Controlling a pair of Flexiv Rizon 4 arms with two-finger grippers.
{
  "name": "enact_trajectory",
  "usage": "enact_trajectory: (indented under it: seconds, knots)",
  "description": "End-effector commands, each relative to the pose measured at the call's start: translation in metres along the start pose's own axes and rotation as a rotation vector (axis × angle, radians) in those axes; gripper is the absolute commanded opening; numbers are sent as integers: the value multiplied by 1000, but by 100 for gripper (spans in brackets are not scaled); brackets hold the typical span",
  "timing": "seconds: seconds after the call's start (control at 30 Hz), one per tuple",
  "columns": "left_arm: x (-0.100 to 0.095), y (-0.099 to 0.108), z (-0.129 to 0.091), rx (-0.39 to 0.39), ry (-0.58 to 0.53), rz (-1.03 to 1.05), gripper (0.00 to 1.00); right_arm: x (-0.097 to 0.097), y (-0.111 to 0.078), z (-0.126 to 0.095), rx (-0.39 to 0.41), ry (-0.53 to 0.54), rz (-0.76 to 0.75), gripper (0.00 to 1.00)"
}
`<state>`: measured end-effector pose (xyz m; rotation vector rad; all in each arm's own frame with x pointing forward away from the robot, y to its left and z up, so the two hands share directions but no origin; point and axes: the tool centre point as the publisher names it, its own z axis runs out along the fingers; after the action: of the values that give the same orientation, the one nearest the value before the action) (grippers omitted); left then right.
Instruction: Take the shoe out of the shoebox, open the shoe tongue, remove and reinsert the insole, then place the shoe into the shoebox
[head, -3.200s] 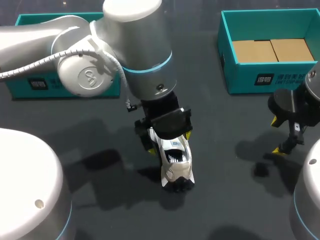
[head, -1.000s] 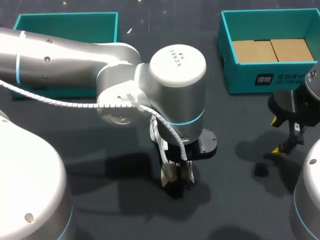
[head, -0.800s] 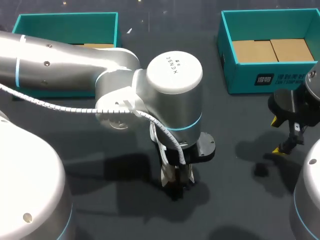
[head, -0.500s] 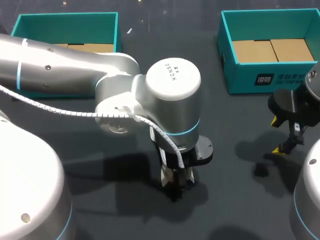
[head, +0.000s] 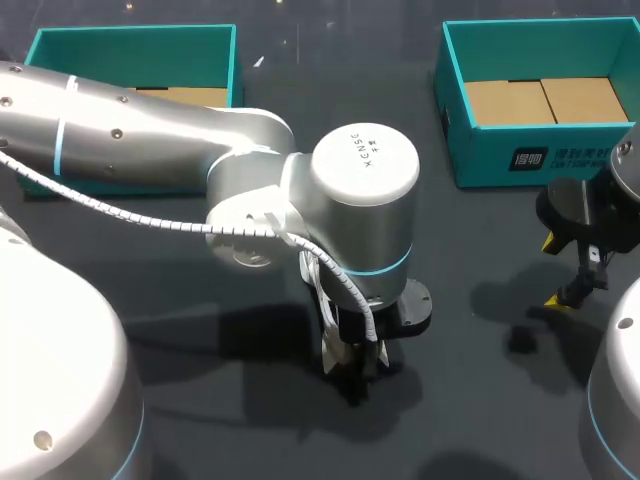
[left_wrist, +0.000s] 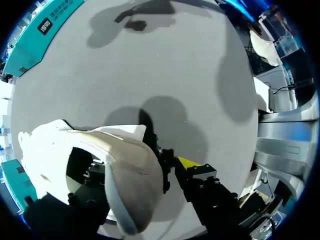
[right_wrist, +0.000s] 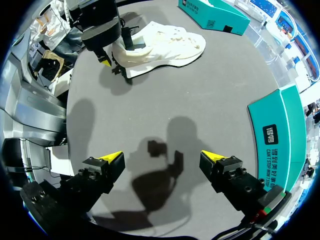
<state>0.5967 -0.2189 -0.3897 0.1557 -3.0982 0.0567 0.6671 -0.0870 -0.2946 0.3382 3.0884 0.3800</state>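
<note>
- The left arm hides most of the shoe (head: 333, 346), low in the middle of the head view.
- The left pincer (right_wrist: 117, 52) is at its heel; I cannot tell its grip.
- The right pincer (right_wrist: 161, 157) gapes wide over the table (right_wrist: 165, 100), well apart from the shoe.

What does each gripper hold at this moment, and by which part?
The left gripper appears to hold the shoe by its heel, one finger inside, one outside. The right gripper holds nothing.
</note>
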Motion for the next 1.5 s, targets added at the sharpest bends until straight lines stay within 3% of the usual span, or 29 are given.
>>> enact_trajectory:
  seconds: [0.03,0.07,0.1,0.33,0.5,0.77,0.93,1.4,1.5]
  knots:
    - [1,0,3,-4,-2,-5,31,1,-1,0,0,-3,-1,100]
    - [1,0,3,-3,-2,-7,9,1,-1,0,0,-3,-1,100]
    - [1,1,2,-3,-2,-8,0,1,-1,0,0,-3,-1,100]
    - [2,8,-8,17,4,-9,0,1,-1,0,0,-3,-1,100]
    - [-4,11,-29,30,4,4,0,1,-1,0,0,-3,-1,100]
    - [-36,17,-77,20,29,46,0,1,-1,0,0,-3,-1,100]
    - [-66,24,-114,-45,22,24,0,1,-1,0,0,-3,-1,100]
    - [-66,24,-114,-45,22,24,0,1,-1,0,0,-3,-1,100]
    - [-71,26,-135,-46,-34,35,0,1,-1,0,0,-3,-1,100]
